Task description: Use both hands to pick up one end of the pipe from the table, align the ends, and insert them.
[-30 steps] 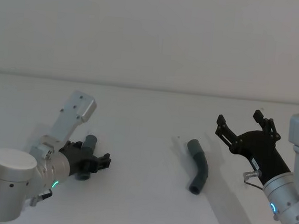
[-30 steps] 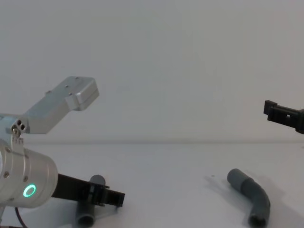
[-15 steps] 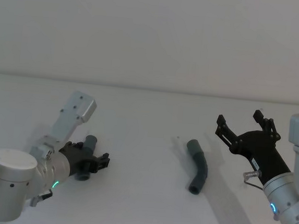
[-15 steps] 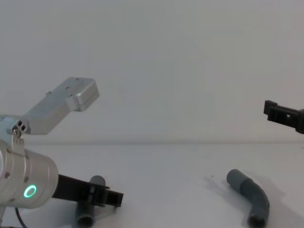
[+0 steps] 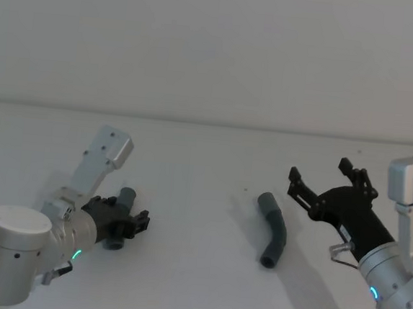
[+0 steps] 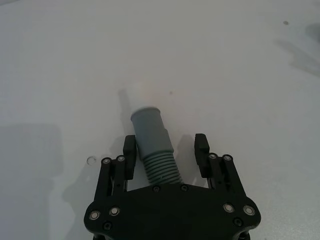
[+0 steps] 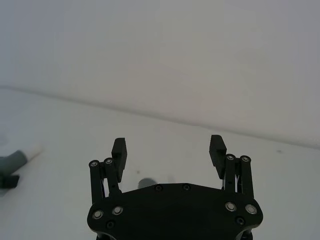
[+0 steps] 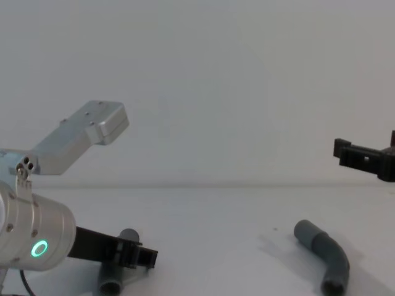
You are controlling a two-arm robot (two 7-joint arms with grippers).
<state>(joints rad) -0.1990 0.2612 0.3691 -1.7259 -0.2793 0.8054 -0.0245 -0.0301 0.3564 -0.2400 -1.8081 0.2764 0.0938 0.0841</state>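
Our left gripper (image 6: 165, 149) sits low on the counter (image 5: 206, 162). Its jaws are wide apart and straddle the ribbed middle of the left pipe piece (image 6: 149, 125). Nothing is clamped, and the smooth cuff pokes out beyond the jaw tips. The piece lies off-centre in the gap, nearer one finger. If we close now, we judge that finger meets it first and may roll or skid it across the counter. Gripping on the flexible ribs could also let the cuff sag or wobble, which would spoil the alignment.

Our right gripper (image 5: 319, 171) hangs above the counter with its jaws fully spread and empty. The right pipe piece (image 5: 276, 229) lies flat, well apart from them, off to one side and below the tips, not between them. A straight descent would probably miss it. A one-sided touch could spin the bent piece around its elbow. Coming down too far risks driving the tips into the counter. A hold too close to the mating end would leave the jaws in the way of the insertion.
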